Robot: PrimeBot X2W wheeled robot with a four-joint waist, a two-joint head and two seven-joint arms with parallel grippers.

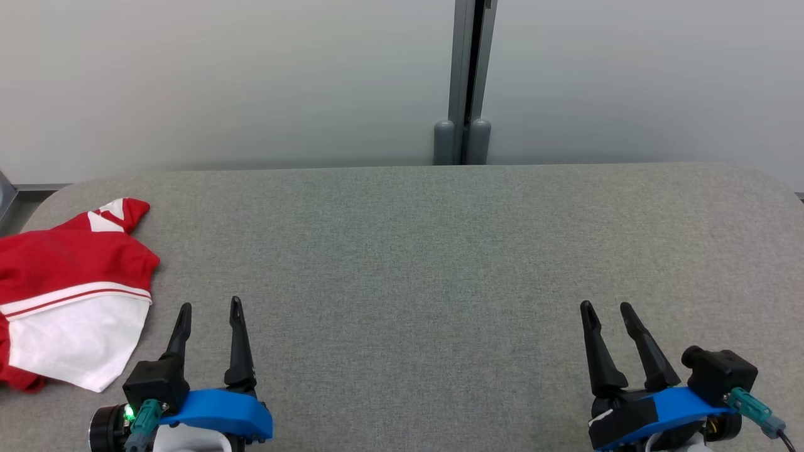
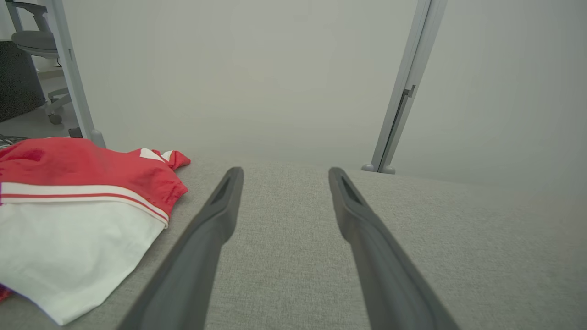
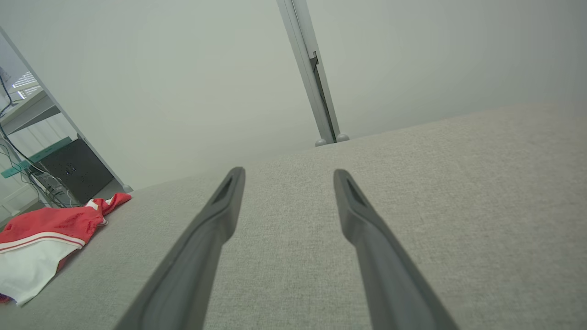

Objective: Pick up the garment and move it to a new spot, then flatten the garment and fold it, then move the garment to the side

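A red and white garment (image 1: 69, 295) lies bunched at the far left edge of the grey fabric table (image 1: 408, 263), partly cut off by the head view's left border. It has a white panel below a red part with thin stripes. My left gripper (image 1: 210, 309) stands open just right of the garment, apart from it, with nothing between its fingers. In the left wrist view the garment (image 2: 78, 215) lies left of the open left gripper (image 2: 284, 172). My right gripper (image 1: 607, 307) stands open near the front right, far from the garment (image 3: 41, 238); the right gripper (image 3: 288, 173) holds nothing.
A pale wall with a grey vertical post (image 1: 468, 81) stands behind the table's far edge. Beyond the table's left side I see an office chair (image 2: 39, 46) and a dark box with cables (image 3: 75, 169) on the floor.
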